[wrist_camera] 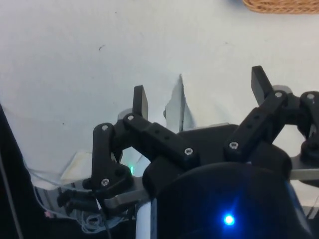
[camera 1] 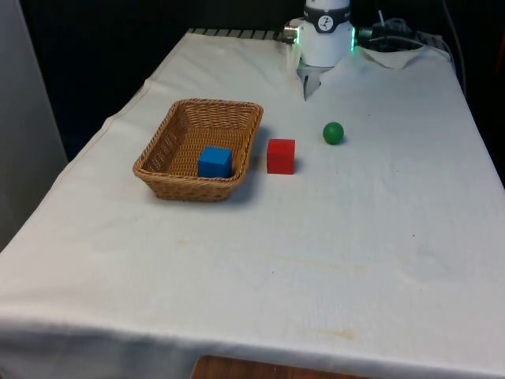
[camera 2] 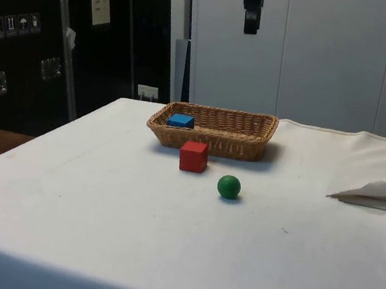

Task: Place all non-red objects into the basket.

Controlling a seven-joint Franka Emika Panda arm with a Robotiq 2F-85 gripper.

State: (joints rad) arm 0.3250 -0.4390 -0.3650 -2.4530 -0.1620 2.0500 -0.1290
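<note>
Wicker basket (camera 1: 178, 125): rectangular, woven, tan, upright on the table, open side up, toward the front view's left. Its rim also shows in the side view (camera 2: 216, 112) and at the edge of the wrist view (wrist_camera: 284, 6).

Blue cube (camera 1: 215, 161): lies inside the basket, at the corner nearest the red cube, flat on the basket floor.

Red cube (camera 1: 281, 155): on the cloth just beside the basket's outer wall, apart from it.

Green ball (camera 1: 333, 133): on the cloth, near the red cube, on the side away from the basket.
</note>
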